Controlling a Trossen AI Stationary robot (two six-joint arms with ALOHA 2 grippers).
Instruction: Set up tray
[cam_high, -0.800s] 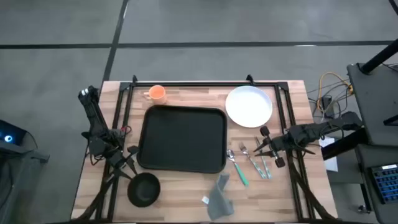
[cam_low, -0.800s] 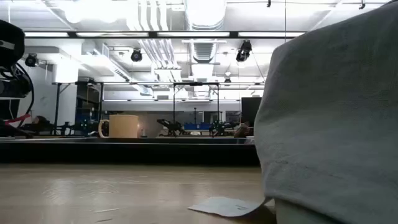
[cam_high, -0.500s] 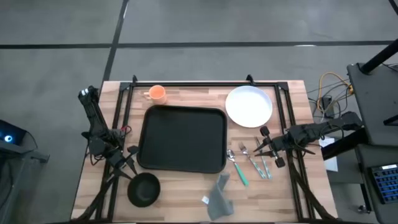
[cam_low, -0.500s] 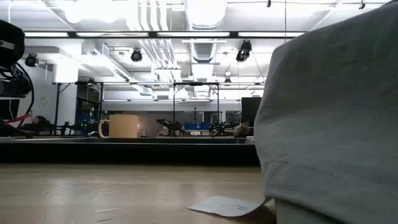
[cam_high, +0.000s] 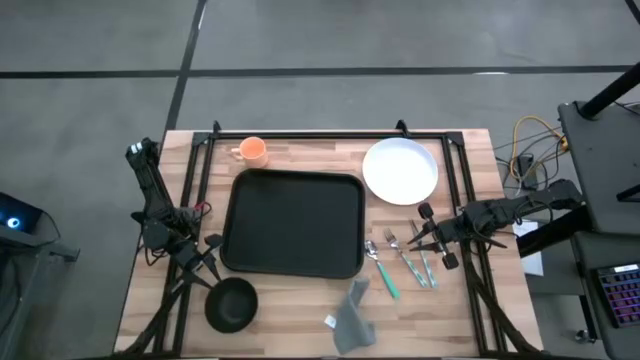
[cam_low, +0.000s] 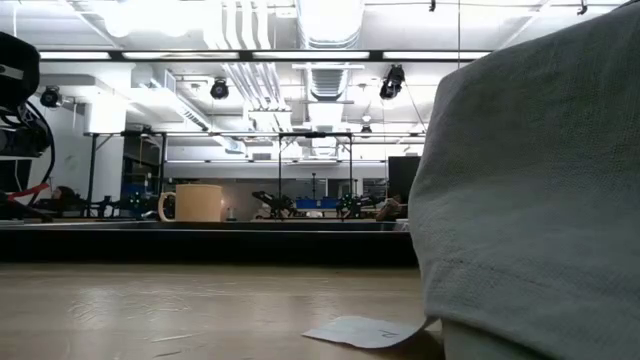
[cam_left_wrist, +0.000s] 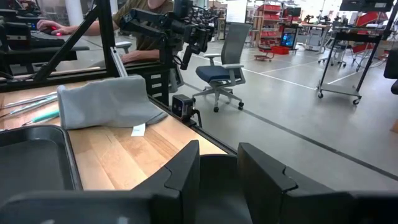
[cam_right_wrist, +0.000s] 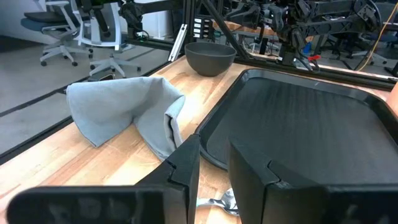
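Tray (cam_high: 292, 222) between left pincer (cam_high: 207, 254) and right pincer (cam_high: 424, 236)

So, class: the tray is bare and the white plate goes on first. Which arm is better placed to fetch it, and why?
Probably the right. The right gripper, open, sits beside the cutlery just below the white plate, right of the tray. The left gripper waits across the tray by the black bowl.

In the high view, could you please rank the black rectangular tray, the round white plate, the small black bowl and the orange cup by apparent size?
1. Black rectangular tray, clearly largest.
2. Round white plate.
3. Small black bowl.
4. Orange cup, smallest.
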